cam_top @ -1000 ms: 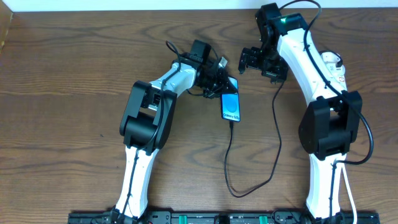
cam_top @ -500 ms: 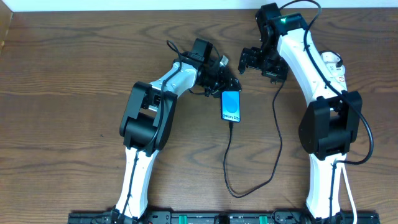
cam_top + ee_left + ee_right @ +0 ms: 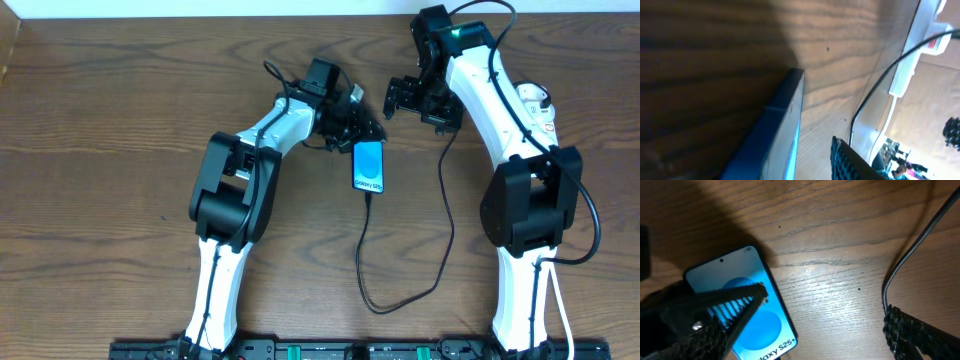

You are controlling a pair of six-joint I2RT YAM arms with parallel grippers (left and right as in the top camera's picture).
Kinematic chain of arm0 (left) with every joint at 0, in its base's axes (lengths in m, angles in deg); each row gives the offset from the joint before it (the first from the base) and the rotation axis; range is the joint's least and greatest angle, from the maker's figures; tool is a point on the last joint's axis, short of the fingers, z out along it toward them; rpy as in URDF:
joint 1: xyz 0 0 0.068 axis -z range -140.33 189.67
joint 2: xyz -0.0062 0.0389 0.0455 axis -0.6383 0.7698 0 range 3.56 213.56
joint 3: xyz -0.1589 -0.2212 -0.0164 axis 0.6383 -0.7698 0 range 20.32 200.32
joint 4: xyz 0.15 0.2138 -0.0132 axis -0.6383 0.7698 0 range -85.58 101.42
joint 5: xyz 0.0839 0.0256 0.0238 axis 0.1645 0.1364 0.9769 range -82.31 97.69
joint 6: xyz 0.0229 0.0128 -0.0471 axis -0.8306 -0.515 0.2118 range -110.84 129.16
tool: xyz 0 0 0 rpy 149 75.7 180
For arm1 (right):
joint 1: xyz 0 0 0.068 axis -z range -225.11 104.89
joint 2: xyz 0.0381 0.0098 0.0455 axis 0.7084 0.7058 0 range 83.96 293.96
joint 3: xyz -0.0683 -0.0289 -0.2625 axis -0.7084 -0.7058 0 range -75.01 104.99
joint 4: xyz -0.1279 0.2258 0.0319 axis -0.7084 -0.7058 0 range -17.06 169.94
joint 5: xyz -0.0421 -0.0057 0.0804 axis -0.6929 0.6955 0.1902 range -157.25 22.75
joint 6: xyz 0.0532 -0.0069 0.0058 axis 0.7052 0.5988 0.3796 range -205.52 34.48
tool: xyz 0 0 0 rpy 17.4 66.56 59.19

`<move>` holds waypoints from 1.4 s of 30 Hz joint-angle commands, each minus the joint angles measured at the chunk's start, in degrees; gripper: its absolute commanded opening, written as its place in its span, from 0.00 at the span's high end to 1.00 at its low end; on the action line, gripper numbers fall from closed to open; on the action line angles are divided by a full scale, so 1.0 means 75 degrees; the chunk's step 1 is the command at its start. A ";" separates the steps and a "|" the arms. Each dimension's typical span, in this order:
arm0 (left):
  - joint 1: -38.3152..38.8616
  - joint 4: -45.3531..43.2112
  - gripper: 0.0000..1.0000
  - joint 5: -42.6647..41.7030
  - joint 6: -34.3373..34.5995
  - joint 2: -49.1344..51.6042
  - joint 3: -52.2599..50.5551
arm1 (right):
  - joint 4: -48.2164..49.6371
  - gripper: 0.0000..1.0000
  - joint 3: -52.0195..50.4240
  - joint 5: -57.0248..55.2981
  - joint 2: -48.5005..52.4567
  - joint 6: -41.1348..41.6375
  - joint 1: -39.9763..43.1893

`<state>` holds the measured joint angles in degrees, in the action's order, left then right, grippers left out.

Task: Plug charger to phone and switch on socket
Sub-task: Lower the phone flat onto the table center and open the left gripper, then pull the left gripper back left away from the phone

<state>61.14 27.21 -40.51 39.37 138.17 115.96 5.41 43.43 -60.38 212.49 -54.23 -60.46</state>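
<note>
The phone (image 3: pixel 368 167) lies on the wooden table with its blue screen up. It also shows in the right wrist view (image 3: pixel 767 325), and as a close blue edge in the left wrist view (image 3: pixel 785 125). The black charger cable (image 3: pixel 372 300) meets the phone's near end, loops towards me and runs up to the right (image 3: pixel 910 255). My left gripper (image 3: pixel 357 127) is at the phone's far end, with a gap between its one visible finger (image 3: pixel 850 160) and the phone. My right gripper (image 3: pixel 415 98) is open and empty, above the table just right of the phone.
The white power strip (image 3: pixel 537 101) lies at the far right, mostly hidden behind my right arm. In the left wrist view it shows with its cord (image 3: pixel 912 55) and a white adapter (image 3: pixel 938 45) with a red mark. Bare wood lies left of my left arm.
The phone has shifted slightly left and away from me, along with my left gripper at its far end. The right arm has not moved.
</note>
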 commanded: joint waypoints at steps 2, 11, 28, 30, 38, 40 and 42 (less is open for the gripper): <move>-0.0385 0.0160 0.54 0.1381 0.0038 0.0326 -0.0160 | -0.0003 0.01 0.0044 0.0017 -0.0274 -0.0099 -0.0038; -0.0781 0.0192 0.46 0.2334 0.0035 0.0326 -0.0160 | 0.0000 0.01 0.0044 0.0017 -0.0274 -0.0099 -0.0038; -0.2022 0.0187 0.44 0.4523 -0.0749 0.0003 -0.0149 | 0.0006 0.01 0.0044 0.0017 -0.0274 -0.0154 -0.0038; -0.2305 0.0245 0.44 0.4523 -0.0877 -0.0163 -0.0149 | 0.0023 0.01 0.0044 0.0015 -0.0274 -0.0154 -0.0038; -0.3244 0.1460 0.44 0.5278 -0.2331 -0.1262 -0.0149 | 0.0149 0.01 0.0044 -0.0125 -0.0274 -0.0154 -0.0038; -0.3378 0.1897 0.44 0.5773 -0.2704 -0.1638 -0.0149 | 0.0230 0.01 0.0044 -0.0119 -0.0274 -0.0152 -0.0038; -0.3471 0.2381 0.44 0.6187 -0.3086 -0.2072 -0.0149 | 0.0303 0.01 0.0044 -0.0122 -0.0274 -0.0152 -0.0047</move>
<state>35.37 43.01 -1.26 22.72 128.75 115.02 7.36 43.43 -60.62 212.49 -54.62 -60.46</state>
